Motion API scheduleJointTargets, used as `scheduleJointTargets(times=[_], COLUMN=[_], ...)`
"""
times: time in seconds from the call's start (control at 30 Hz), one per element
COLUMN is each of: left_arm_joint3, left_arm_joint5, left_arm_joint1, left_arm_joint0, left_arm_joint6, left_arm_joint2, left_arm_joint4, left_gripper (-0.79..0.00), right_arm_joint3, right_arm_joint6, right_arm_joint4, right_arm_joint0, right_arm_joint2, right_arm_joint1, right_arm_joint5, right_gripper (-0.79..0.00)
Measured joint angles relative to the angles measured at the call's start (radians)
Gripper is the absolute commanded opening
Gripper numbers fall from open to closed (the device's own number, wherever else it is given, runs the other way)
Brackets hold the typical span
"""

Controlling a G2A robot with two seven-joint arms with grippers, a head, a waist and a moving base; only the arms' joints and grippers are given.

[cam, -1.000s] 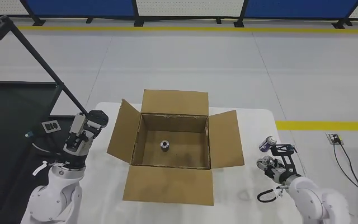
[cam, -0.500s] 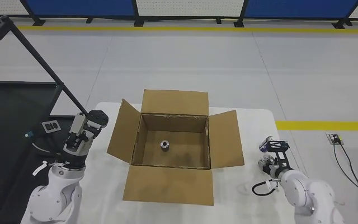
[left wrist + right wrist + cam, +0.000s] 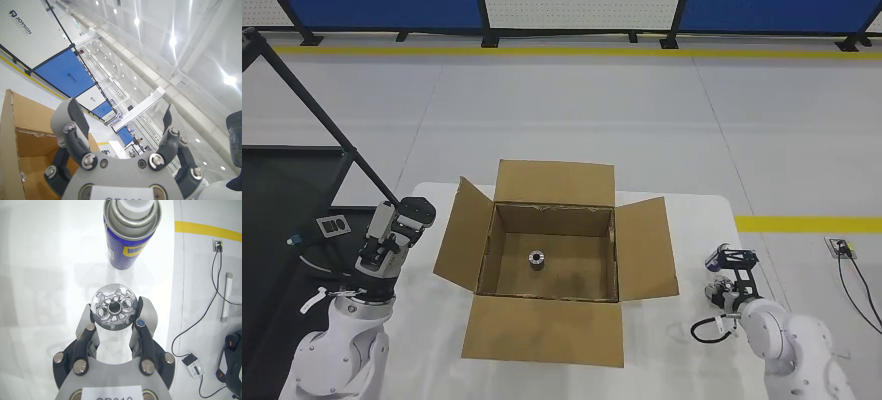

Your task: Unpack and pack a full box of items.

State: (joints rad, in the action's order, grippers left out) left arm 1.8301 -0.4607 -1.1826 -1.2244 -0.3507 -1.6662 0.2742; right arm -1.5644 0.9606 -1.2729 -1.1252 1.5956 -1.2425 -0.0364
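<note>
An open cardboard box [image 3: 551,262] stands in the middle of the white table [image 3: 432,300], with one small round metal part [image 3: 536,260] on its floor. At the table's right side my right gripper [image 3: 114,312] is shut on a round silver metal part [image 3: 113,308], low over the tabletop; the same gripper shows in the top view [image 3: 721,292]. Just beyond it stands a blue spray can [image 3: 130,236], also seen from above [image 3: 724,255]. My left gripper [image 3: 121,117] is open with nothing between its fingers, held up at the box's left flap [image 3: 8,144], as seen from above [image 3: 402,222].
The box's four flaps are folded outward. A black frame bar [image 3: 322,120] slants past the table's left side. A cable and a small adapter [image 3: 193,367] lie on the floor to the right of the table.
My right arm has swung a little to the left with the silver part, and the gripper sits lower. The left arm has kept still.
</note>
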Motion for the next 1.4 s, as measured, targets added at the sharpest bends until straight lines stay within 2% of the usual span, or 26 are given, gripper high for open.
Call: scheduleJointTargets(times=[0.03, 0.07, 0.1, 0.37, 0.63, 0.77, 0.93, 1.03, 1.13, 1.3, 1.4], left_arm_joint3=[0.000, 0.000, 0.000, 0.000, 0.005, 0.019, 0.024, 0.026, 0.023, 0.018, 0.015], left_arm_joint5=[0.000, 0.000, 0.000, 0.000, 0.004, 0.000, -0.020, -0.039, -0.053, -0.080, -0.097], left_arm_joint1=[0.000, 0.000, 0.000, 0.000, 0.000, 0.000, 0.000, -0.001, -0.001, -0.002, -0.003], left_arm_joint0=[0.000, 0.000, 0.000, 0.000, -0.004, -0.026, -0.063, -0.085, -0.105, -0.134, -0.154], left_arm_joint6=[0.000, 0.000, 0.000, 0.000, 0.004, 0.027, 0.049, 0.065, 0.070, 0.078, 0.082], left_arm_joint2=[0.000, 0.000, 0.000, 0.000, 0.000, -0.018, -0.055, -0.076, -0.093, -0.119, -0.132], left_arm_joint4=[0.000, 0.000, 0.000, 0.000, -0.001, 0.000, 0.015, 0.035, 0.050, 0.080, 0.100], left_gripper=[0.000, 0.000, 0.000, 0.000, 0.000, 0.000, 0.000, 0.000, 0.000, 0.000, 0.000], right_arm_joint3=[0.001, 0.001, 0.001, -0.083, -0.371, -0.520, -0.650, -0.668, -0.629, -0.458, -0.324], right_arm_joint6=[0.000, 0.000, 0.000, -0.043, -0.182, -0.231, -0.235, -0.186, -0.114, -0.007, 0.005], right_arm_joint4=[0.001, 0.001, 0.002, 0.025, 0.117, 0.134, 0.180, 0.200, 0.223, 0.236, 0.259], right_arm_joint0=[0.000, 0.000, 0.001, -0.024, -0.101, -0.132, -0.122, -0.079, 0.008, 0.218, 0.340], right_arm_joint2=[0.000, -0.001, -0.001, 0.024, 0.087, 0.061, -0.029, -0.110, -0.209, -0.415, -0.534], right_arm_joint1=[0.000, 0.001, 0.001, 0.005, 0.003, 0.002, 0.005, 0.006, 0.004, -0.020, -0.044], right_arm_joint5=[-0.001, -0.002, -0.003, -0.021, -0.074, -0.028, 0.108, 0.197, 0.253, 0.231, 0.193], right_gripper=[-0.379, -0.145, 0.000, 0.000, 0.000, 0.000, 0.000, 0.000, 0.000, 0.000, 0.000])
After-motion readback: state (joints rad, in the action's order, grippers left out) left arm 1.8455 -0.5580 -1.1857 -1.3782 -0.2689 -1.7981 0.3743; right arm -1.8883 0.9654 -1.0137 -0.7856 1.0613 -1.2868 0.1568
